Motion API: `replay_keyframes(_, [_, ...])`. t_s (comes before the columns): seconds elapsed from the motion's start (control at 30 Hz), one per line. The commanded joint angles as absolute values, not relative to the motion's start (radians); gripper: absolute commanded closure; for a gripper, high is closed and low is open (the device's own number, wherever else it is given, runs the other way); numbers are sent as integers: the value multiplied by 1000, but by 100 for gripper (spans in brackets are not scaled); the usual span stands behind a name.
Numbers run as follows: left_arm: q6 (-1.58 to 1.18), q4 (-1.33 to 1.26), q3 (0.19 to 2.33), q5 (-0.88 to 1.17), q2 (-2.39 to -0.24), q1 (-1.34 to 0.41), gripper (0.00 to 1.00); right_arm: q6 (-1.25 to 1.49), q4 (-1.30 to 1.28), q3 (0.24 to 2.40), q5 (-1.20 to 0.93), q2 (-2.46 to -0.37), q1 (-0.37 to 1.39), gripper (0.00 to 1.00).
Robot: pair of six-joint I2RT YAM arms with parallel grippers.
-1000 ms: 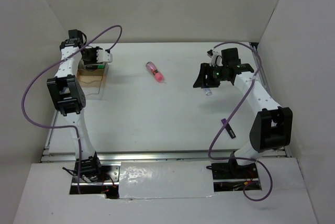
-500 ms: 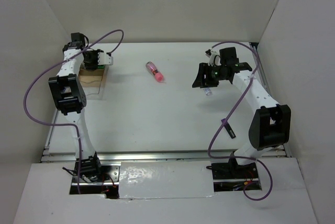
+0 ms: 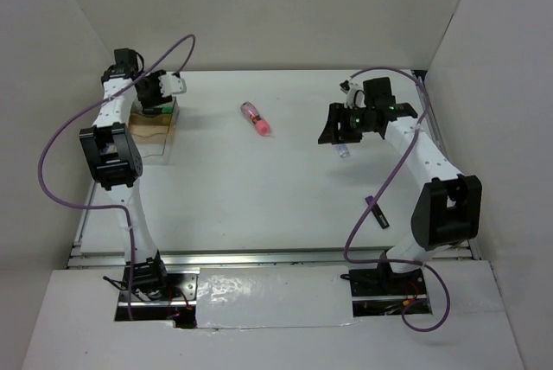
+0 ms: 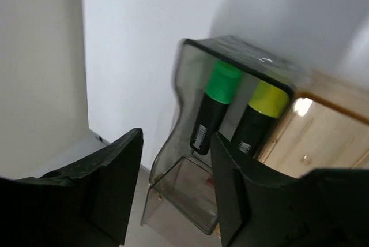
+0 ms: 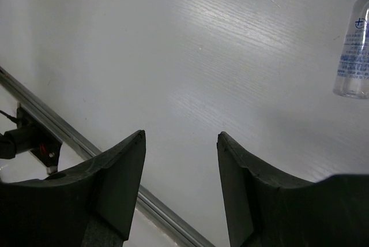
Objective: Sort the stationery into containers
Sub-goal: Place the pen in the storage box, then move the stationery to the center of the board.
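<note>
The clear-plastic container (image 4: 173, 192) shows in the left wrist view with a green-ended highlighter (image 4: 214, 105) and a yellow-ended highlighter (image 4: 258, 117) lying in it. My left gripper (image 4: 176, 143) is open and empty, its fingers on either side of the box's near end. From above, the left gripper (image 3: 164, 86) hovers over the tan-bottomed container (image 3: 149, 126) at the far left. The pink tube (image 3: 255, 118) lies mid-table at the back. My right gripper (image 3: 333, 128) is open and empty above the table, beside the blue-capped clear bottle (image 3: 344, 150), which also shows in the right wrist view (image 5: 353, 51).
A purple-ended black highlighter (image 3: 378, 213) lies near the right arm's cable at the right. White walls close in the table on the left, back and right. A metal rail (image 3: 259, 258) runs along the near edge. A tan wooden surface (image 4: 323, 137) lies beside the container.
My left gripper has shifted slightly toward the back wall above the container. The right arm has barely moved.
</note>
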State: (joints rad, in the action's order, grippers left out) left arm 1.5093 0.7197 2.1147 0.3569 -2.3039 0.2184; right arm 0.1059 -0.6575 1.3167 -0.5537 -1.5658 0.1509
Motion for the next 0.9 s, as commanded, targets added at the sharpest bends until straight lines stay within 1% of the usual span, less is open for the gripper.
replay_keyframes(0.0, [1040,600,2232,425,-2185,183,39,94,-655,1324,-541,-1505,158,40])
replay_keyframes(0.03, [938,586,2232,425,-2140,164,40,94,-652,1321,-545,-1503,158,40])
replay_keyframes(0.07, [773,581,2206,437,-2110,131,41,97,-649,1318,-546,-1502,158,40])
replay_keyframes(0.13, [599,507,2119,437,-2042,85,38,95,-647,1319,-555,-1511,158,40])
replay_keyframes(0.17, [433,456,2003,346,-1975,24,36,97,-649,1327,-555,-1514,158,40])
replay_keyframes(0.2, [369,377,1952,284,-1948,-26,35,95,-652,1331,-555,-1517,158,40])
replay_keyframes(0.27, [281,348,1866,204,-1904,-121,35,95,-653,1335,-558,-1517,158,40])
replay_keyframes(0.3, [258,344,1856,172,-1901,-147,34,97,-652,1333,-557,-1513,158,40])
replay_keyframes(0.33, [180,354,1858,152,-1917,-173,33,95,-650,1327,-555,-1511,158,40])
replay_keyframes(0.43, [29,419,1966,132,-2000,-258,35,95,-646,1313,-557,-1497,155,40])
replay_keyframes(0.53, [-66,423,2025,62,-2074,-304,31,97,-637,1301,-558,-1485,150,40])
replay_keyframes(0.57, [-99,425,2048,39,-2098,-314,31,95,-635,1296,-558,-1482,147,40])
replay_keyframes(0.8, [-284,397,2019,-51,-2114,-333,18,118,-601,1302,-523,-1491,158,38])
replay_keyframes(0.87, [-346,385,1991,-35,-2085,-312,16,130,-606,1367,-497,-1541,185,38])
